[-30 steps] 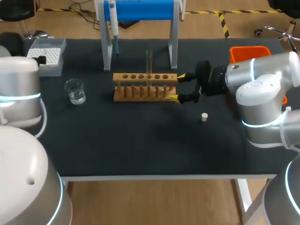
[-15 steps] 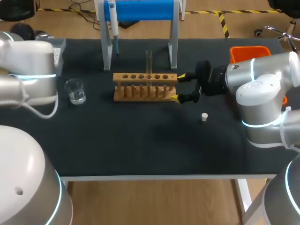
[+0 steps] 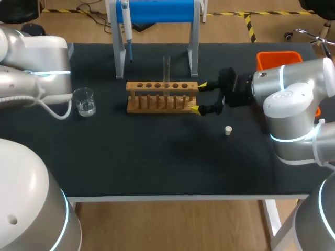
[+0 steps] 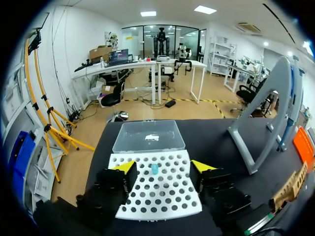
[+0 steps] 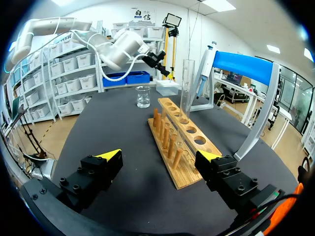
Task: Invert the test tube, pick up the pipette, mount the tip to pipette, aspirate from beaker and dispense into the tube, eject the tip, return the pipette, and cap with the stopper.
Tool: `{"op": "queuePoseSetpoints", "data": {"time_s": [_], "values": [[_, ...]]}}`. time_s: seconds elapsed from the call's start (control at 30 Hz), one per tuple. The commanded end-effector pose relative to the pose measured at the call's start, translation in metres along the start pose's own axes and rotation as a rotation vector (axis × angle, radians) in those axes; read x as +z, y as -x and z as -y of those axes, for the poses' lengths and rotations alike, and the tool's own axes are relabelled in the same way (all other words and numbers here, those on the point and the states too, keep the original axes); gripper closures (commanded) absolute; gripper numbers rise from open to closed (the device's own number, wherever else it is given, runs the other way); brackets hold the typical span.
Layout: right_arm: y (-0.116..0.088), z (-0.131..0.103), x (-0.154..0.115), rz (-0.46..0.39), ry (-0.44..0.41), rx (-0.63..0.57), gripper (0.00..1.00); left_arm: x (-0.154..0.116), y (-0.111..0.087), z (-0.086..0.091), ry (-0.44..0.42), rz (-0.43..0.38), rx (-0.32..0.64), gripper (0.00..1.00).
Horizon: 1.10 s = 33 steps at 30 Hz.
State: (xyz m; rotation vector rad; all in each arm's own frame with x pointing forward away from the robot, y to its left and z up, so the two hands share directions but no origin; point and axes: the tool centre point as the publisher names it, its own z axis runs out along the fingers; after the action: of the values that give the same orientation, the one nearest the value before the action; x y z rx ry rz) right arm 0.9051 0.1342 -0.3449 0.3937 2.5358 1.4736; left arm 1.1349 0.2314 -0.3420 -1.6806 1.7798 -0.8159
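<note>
From above, shows the glass tube [image 3: 167, 68] upright in a hole of the wooden rack [image 3: 162, 97], so likely ready for filling. Shows the pipette [image 3: 125, 23] hanging on the blue stand [image 3: 194, 47] behind the rack, not yet picked up. Shows the little white stopper [image 3: 228, 130] lying on the black table [image 3: 157, 157] near the right arm, maybe kept handy for the end. Finds the cup of water [image 3: 84, 101] beside the rack, close to the left arm [image 3: 36, 68]. Finds the right gripper [image 3: 198, 97] wide open with nothing in it, one yellow tip at each side of the rack's end, maybe to stop the rack from sliding. From the left wrist, looks down on the white tip box [image 4: 157, 191], its clear lid [image 4: 147, 136] open behind it, with just one blue tip [image 4: 154, 168] seen in the holes. Has the left gripper [image 4: 163, 167] partly open and empty above the box, touching nothing. From the right wrist, looks along the rack toward the tube, the cup and the pipette. Shows the rack's end between the wide, empty fingers but apart from both.
</note>
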Motion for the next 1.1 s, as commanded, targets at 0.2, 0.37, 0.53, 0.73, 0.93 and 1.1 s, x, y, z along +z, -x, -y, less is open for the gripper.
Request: {"op": "queuePoseSetpoints", "data": {"time_s": [0.2,0.37,0.53,0.73,0.93,1.1], "values": [[0.001,0.001,-0.001,-0.002,0.001,-0.001,0.00,0.021,0.009,0.005,0.006,0.022,-0.022,0.48],[0.001,0.001,-0.001,-0.002,0.001,-0.001,0.00,0.021,0.012,0.005,-0.003,0.031,-0.049,0.51],[0.001,0.001,-0.001,-0.002,0.001,-0.001,0.00,0.020,0.014,0.001,-0.012,0.035,-0.067,0.50],[0.001,0.001,-0.001,-0.002,0.001,-0.001,0.00,0.019,0.014,-0.004,-0.017,0.039,-0.083,0.50],[0.001,0.001,-0.001,-0.002,0.001,-0.001,0.00,0.020,0.015,-0.007,-0.018,0.043,-0.092,0.50],[0.001,0.001,-0.001,-0.002,0.001,-0.001,0.00,0.022,0.016,-0.008,-0.020,0.044,-0.096,0.35]]}}
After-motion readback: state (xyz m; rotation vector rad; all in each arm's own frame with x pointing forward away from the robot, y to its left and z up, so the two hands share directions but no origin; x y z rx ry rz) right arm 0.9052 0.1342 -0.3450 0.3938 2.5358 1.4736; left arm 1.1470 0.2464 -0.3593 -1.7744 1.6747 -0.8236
